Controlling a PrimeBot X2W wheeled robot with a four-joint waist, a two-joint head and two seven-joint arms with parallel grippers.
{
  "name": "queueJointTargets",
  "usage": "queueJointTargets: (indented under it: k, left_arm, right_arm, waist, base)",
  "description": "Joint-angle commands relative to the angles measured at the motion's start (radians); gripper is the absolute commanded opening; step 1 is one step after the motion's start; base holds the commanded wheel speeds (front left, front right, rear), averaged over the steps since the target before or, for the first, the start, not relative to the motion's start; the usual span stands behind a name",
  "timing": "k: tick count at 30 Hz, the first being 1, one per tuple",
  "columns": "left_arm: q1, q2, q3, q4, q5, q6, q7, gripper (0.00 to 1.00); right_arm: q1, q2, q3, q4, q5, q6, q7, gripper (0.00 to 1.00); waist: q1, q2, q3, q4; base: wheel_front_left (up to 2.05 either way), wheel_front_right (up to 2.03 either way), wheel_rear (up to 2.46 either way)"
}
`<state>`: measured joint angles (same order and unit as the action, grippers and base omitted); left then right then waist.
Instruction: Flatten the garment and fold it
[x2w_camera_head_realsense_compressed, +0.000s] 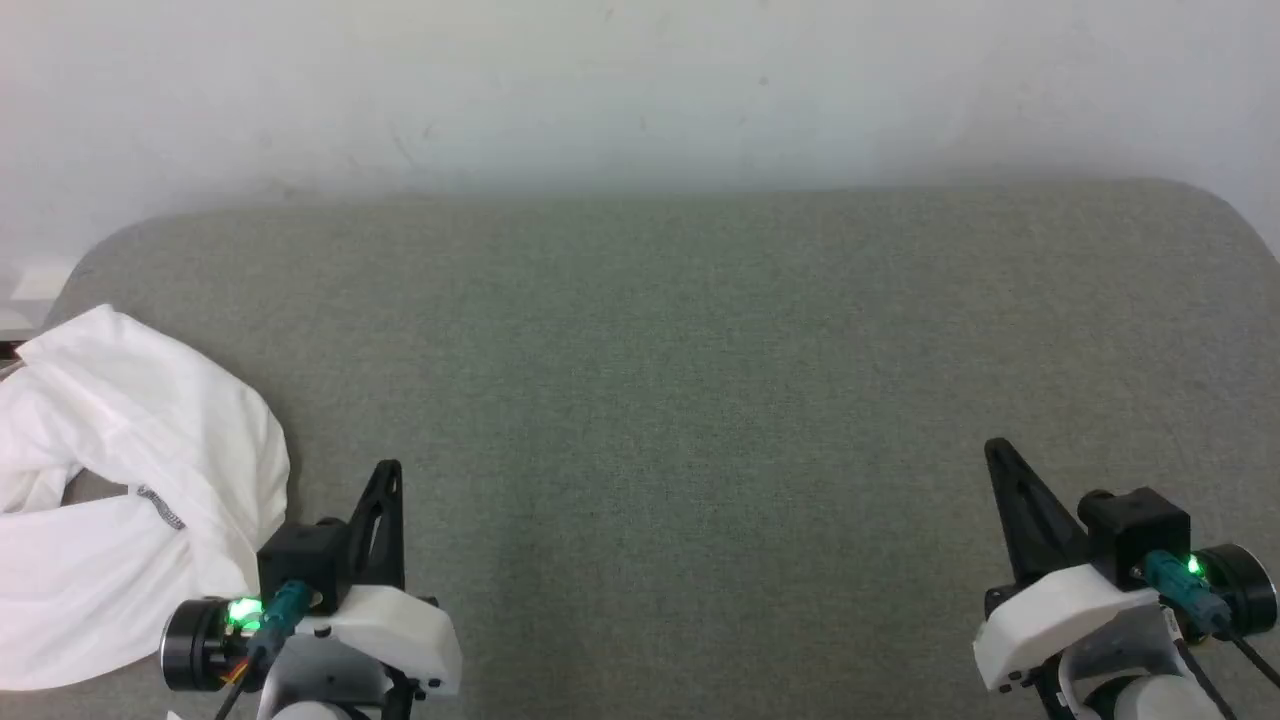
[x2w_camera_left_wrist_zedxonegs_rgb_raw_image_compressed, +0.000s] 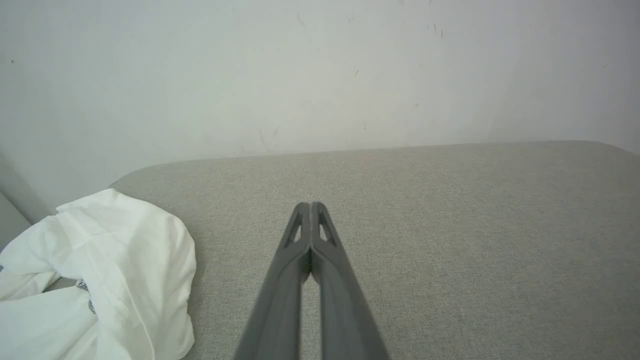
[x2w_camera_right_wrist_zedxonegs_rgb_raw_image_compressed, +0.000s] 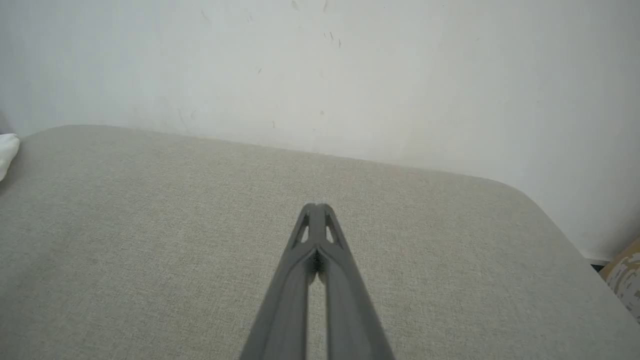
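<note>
The garment (x2w_camera_head_realsense_compressed: 130, 480) lies bunched in a white heap at the far-left edge of the bench (x2w_camera_head_realsense_compressed: 650, 350). It is crumpled w/ deep folds, not spread, and part of it runs off the head view's left side. A short strip of dark grey zigzag stitching (x2w_camera_head_realsense_compressed: 162, 507) shows along one fold near the heap's middle. The left gripper (x2w_camera_head_realsense_compressed: 390, 472) sits just beside the heap's near-right side, fingers pointing twd the wall (x2w_camera_head_realsense_compressed: 640, 90). Can't tell whether its wrist housing touches the cloth. Its jaws are pressed together, tips meeting, holding nothing. The right gripper (x2w_camera_head_realsense_compressed: 997, 450) is well apart from the garment, over the bench's right side, jaws likewise pinched tight & empty. A green light glows on each wrist. The bench is grey-green woven fabric w/ rounded corners, set against the pale, scuffed wall. In the right wrist view a tan patterned thing (x2w_camera_right_wrist_zedxonegs_rgb_raw_image_compressed: 625, 270) sits past the bench's right corner; can't tell what it is.
</note>
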<state>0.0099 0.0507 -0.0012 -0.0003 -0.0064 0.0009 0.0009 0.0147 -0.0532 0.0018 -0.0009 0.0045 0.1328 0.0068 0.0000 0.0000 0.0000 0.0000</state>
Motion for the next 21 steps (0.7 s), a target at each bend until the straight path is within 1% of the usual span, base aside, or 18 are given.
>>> queueJointTargets:
  k: [1, 14, 15, 21]
  left_arm:
    - [-0.010, -0.001, 0.001, 0.000, 0.006, -0.001, -0.001, 0.00]
    - [-0.010, -0.001, 0.001, 0.000, 0.006, -0.001, -0.001, 0.00]
    - [0.000, 0.000, 0.000, 0.000, 0.000, 0.000, 0.000, 1.00]
    - [-0.003, 0.000, -0.006, 0.003, -0.009, -0.003, -0.008, 1.00]
  right_arm:
    - [-0.015, 0.003, -0.002, 0.001, -0.005, -0.002, -0.007, 0.00]
    - [-0.015, 0.003, -0.002, 0.001, -0.005, -0.002, -0.007, 0.00]
    - [0.000, 0.000, 0.000, 0.000, 0.000, 0.000, 0.000, 1.00]
    - [0.003, 0.000, -0.001, 0.000, 0.008, 0.000, -0.007, 1.00]
  waist:
    - [0.0000, 0.0000, 0.000, 0.000]
    - [0.0000, 0.0000, 0.000, 0.000]
    - [0.0000, 0.0000, 0.000, 0.000]
    - [0.0000, 0.0000, 0.000, -0.001]
  base:
    - [0.00, 0.00, 0.00]
    - [0.00, 0.00, 0.00]
    - [0.00, 0.00, 0.00]
    - [0.00, 0.00, 0.00]
